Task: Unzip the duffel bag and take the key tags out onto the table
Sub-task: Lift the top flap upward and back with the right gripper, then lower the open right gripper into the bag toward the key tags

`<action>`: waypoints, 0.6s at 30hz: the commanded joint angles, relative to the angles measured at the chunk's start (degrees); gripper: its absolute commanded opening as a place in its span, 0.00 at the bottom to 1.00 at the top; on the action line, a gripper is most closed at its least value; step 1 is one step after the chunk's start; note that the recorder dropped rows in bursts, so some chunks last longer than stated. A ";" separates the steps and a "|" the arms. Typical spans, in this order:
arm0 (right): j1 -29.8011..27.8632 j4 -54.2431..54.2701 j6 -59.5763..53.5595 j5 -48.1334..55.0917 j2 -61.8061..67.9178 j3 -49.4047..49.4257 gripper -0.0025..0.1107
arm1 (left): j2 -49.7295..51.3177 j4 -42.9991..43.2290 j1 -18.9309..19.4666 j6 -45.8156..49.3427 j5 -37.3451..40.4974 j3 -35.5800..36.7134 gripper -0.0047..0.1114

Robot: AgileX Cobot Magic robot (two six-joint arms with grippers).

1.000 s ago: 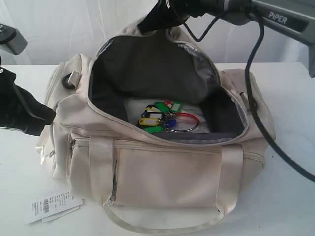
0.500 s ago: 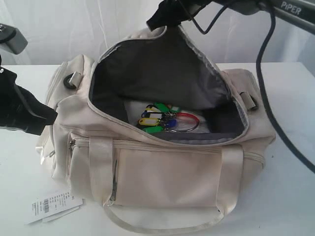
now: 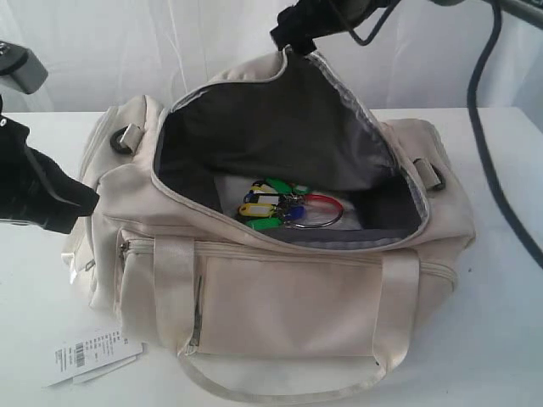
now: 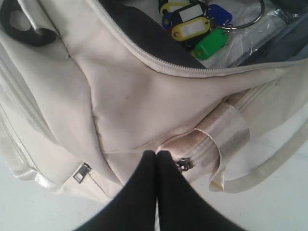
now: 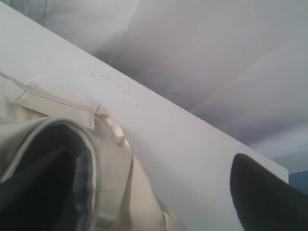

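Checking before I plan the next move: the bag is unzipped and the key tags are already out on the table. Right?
Not quite. The bag is unzipped, but the key tags are not on the table: they lie inside the bag, on its bottom. The exterior view shows this, and the left wrist view shows them inside the opening too.

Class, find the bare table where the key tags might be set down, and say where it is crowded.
Bare table lies right of the duffel bag, below the hanging cable; a smaller patch lies between the left arm and the barcode label. Crowded: the bag's left end, where that arm sits close.
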 commanded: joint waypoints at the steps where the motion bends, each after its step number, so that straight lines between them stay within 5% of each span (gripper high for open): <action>1: -0.25 -0.55 2.20 2.68 -3.64 -0.32 0.65 | -0.40 -0.90 -0.25 0.04 1.12 0.37 0.04; 7: -0.12 13.21 -3.49 9.55 -4.77 -0.32 0.44 | -0.40 -0.90 -0.25 0.67 1.52 0.37 0.04; 10: 0.55 31.36 -17.08 11.07 -5.96 -0.32 0.06 | -0.40 -0.90 -0.25 1.10 1.61 0.37 0.04; 14: 2.05 35.75 -19.52 19.11 -6.16 -0.32 0.02 | -0.40 -0.90 -0.25 1.22 1.61 0.37 0.04; 18: 2.05 24.28 -18.70 19.38 -4.27 1.42 0.02 | -0.40 -0.90 -0.25 1.22 1.61 0.37 0.04</action>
